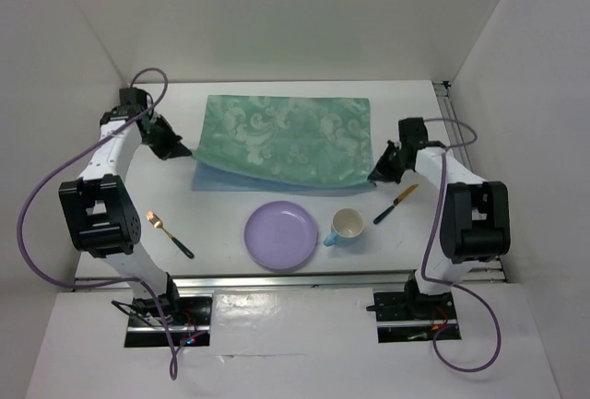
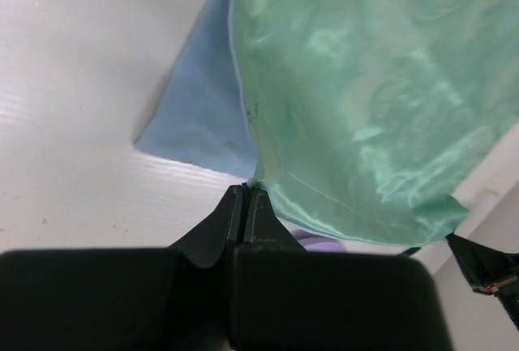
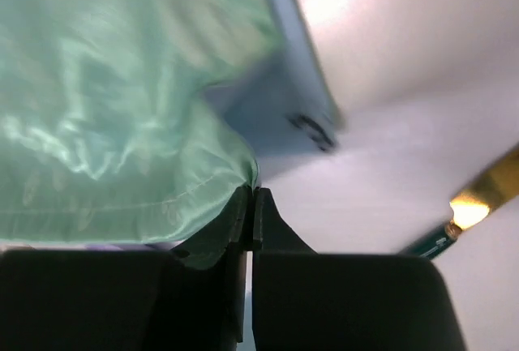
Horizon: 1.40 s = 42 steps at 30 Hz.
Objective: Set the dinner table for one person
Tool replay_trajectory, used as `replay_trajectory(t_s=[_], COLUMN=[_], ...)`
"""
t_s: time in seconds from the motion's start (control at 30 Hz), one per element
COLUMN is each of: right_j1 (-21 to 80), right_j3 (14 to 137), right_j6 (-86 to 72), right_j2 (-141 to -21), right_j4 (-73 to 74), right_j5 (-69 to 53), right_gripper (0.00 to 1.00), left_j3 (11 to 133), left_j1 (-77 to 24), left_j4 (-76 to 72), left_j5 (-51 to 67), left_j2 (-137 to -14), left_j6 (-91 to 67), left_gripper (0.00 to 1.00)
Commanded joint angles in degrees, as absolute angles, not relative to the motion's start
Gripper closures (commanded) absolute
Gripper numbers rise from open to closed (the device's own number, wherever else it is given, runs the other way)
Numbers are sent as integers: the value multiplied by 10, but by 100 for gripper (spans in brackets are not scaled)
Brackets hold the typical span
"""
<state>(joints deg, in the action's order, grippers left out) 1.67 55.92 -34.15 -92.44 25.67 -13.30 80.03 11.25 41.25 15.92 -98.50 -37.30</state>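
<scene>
At the near-left corner of the green cloth [image 1: 286, 136], the left gripper [image 1: 187, 151] is pinched tight on the hem, its fingertips meeting with a fold of fabric caught between them in the wrist view. From that corner the fork [image 1: 171, 233] lies at about 6 o'clock, well apart, on the bare white table [image 1: 221, 228]. The cloth itself sits on the far half of the table with its long axis running 9 to 3 o'clock, spanning the gap between the two arms. A blue cloth [image 1: 214, 181] shows beneath it along the near edge. At 6 o'clock from the cloth's middle stands the plate [image 1: 281, 235], with the cup [image 1: 347, 227] just beside it at 3 o'clock and the knife [image 1: 396, 204] further toward 2 o'clock. At the near-right corner the right gripper [image 1: 376, 173] is likewise clamped on the hem. Each arm thus holds its own near corner, neither nearer than the other, so I judge the coming move is a shared one: both ends must travel evenly or the long edge will skew, and a pull toward 6 o'clock would meet the plate and cup.
</scene>
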Motion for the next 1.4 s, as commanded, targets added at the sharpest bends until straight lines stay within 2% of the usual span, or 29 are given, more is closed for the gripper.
replay_trajectory(t_s=[0.0, 0.3, 0.37, 0.47, 0.6, 0.73, 0.83, 0.93, 1.13, 1.37], right_j1=[21, 1, 1, 1, -10, -11, -11, -16, -16, -16], right_j3=[691, 1141, 1149, 1034, 815, 682, 646, 629, 629, 618], right_j6=[-315, -288, -288, -294, -300, -306, -311, -305, -305, -300], right_j2=[-894, -1141, -1142, -1097, -1011, -976, -969, -976, -986, -925], right_j4=[277, 357, 362, 321, 258, 219, 213, 207, 207, 227], right_j5=[-90, -96, -101, -101, -101, -107, -107, -107, -118, -99], right_gripper=[100, 100, 100, 100, 100, 100, 100, 100, 100, 100], left_j3=[892, 1242, 1219, 1139, 954, 813, 750, 737, 748, 780], left_j1=[112, 112, 112, 112, 112, 112, 112, 112, 112, 112], left_j4=[429, 502, 489, 438, 397, 362, 346, 339, 365, 395], left_j5=[187, 273, 282, 294, 307, 300, 294, 260, 231, 224], left_j2=[-987, -1169, -1161, -1115, -1057, -1020, -1015, -1015, -1026, -1001], left_j6=[-357, -332, -332, -337, -330, -317, -317, -312, -307, -294], left_gripper=[100, 100, 100, 100, 100, 100, 100, 100, 100, 100])
